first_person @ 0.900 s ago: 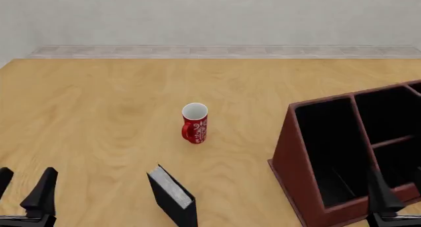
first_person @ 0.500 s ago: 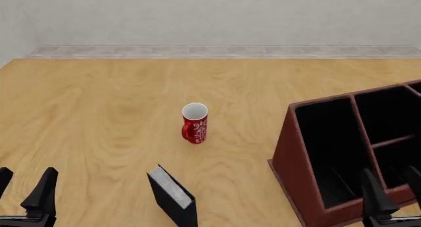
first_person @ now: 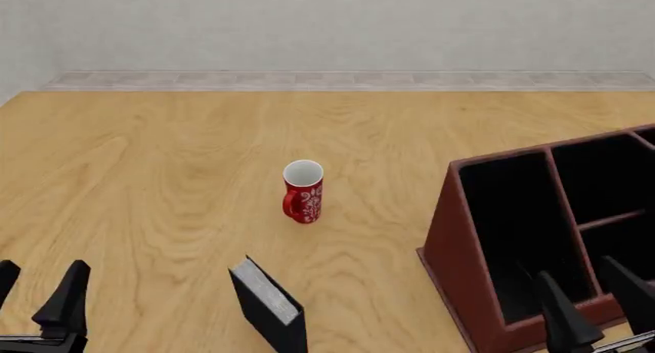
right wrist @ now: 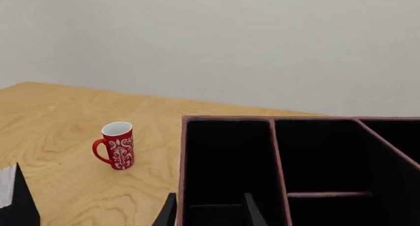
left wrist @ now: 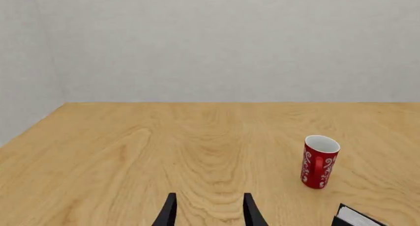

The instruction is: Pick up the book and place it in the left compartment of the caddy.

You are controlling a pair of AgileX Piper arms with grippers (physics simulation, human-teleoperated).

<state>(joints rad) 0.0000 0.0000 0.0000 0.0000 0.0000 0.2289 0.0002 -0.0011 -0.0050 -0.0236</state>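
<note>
The black book (first_person: 268, 303) stands upright on the table near the front, its white-grey page block facing up and left. It also shows at the edge of the left wrist view (left wrist: 357, 218) and of the right wrist view (right wrist: 16, 201). The red-brown caddy (first_person: 455, 245) stands at the right, with its large left compartment (first_person: 511, 222) black and empty; the right wrist view shows the same compartment (right wrist: 226, 162). My left gripper (first_person: 36, 290) is open and empty at the front left, well left of the book. My right gripper (first_person: 591, 298) is open and empty, in front of the caddy's near rim.
A red mug (first_person: 303, 190) with a white pattern stands upright mid-table, behind the book and left of the caddy. It shows in the left wrist view (left wrist: 319, 162) and the right wrist view (right wrist: 117, 146). The caddy's smaller slots (first_person: 614, 192) lie right of the left compartment.
</note>
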